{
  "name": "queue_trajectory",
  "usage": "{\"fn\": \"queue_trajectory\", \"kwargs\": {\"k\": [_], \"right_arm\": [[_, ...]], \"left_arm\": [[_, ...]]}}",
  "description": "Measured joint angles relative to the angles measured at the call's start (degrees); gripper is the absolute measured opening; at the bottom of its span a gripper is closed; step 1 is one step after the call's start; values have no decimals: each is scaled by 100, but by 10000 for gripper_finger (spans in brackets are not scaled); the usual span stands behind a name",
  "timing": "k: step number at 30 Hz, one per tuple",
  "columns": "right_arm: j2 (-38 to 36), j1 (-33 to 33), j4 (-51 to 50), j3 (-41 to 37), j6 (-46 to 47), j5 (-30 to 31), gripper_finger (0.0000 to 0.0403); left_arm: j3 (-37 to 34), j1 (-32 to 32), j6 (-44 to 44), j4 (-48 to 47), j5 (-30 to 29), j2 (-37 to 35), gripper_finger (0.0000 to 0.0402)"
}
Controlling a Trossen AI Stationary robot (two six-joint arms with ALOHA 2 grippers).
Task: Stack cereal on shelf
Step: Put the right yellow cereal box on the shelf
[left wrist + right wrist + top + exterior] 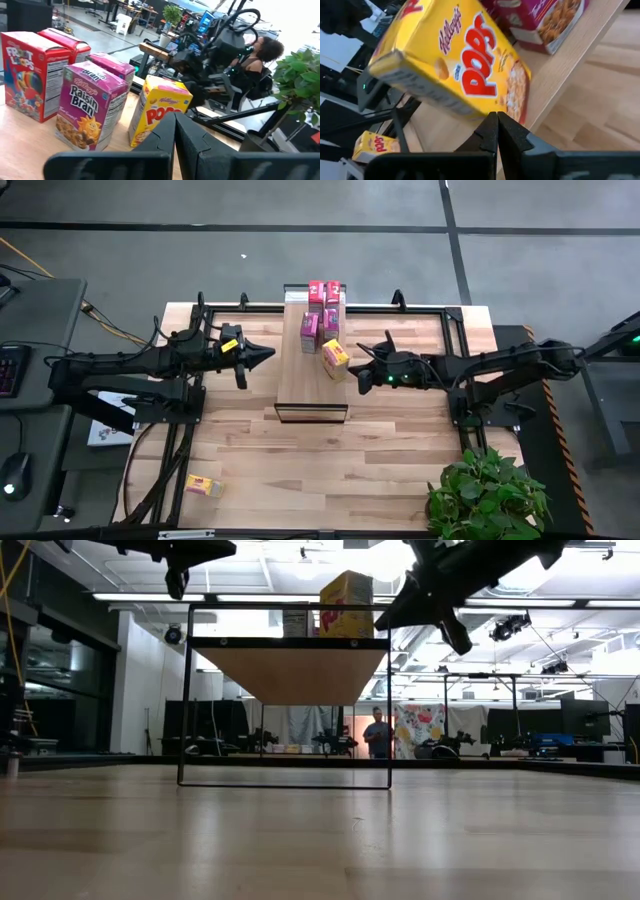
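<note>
The shelf (300, 375) stands mid-table, with a wood top panel. On it stand two red boxes (324, 290), two magenta boxes (320, 326) and one yellow box (336, 358) at the panel's right edge. The yellow box stands upright in the low view (345, 602). A second yellow box (203, 486) lies on the table near the front left. My right gripper (356, 368) is shut, its tips right at the shelf's yellow box (460, 65). My left gripper (268, 355) is shut and empty, in the air left of the shelf and pointing at it. My right gripper slants down from the table's right, with its shut fingertips (496, 120) at the lower part of the yellow box's broad printed face (506, 102). I cannot tell whether they touch it. The box stands on the shelf top near its right edge.
A potted plant (488, 495) stands at the table's front right corner. A dark frame rail (420, 307) runs around the tabletop. The shelf's dark legs (388, 710) reach down to the table. A person (377, 732) stands far off in the room behind.
</note>
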Motion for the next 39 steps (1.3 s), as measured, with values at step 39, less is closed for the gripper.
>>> {"fn": "queue_trajectory", "kwargs": {"k": [39], "right_arm": [[0, 208, -800, 0, 322, 478, 0]], "left_arm": [[0, 0, -59, 2, -237, 1, 0]]}}
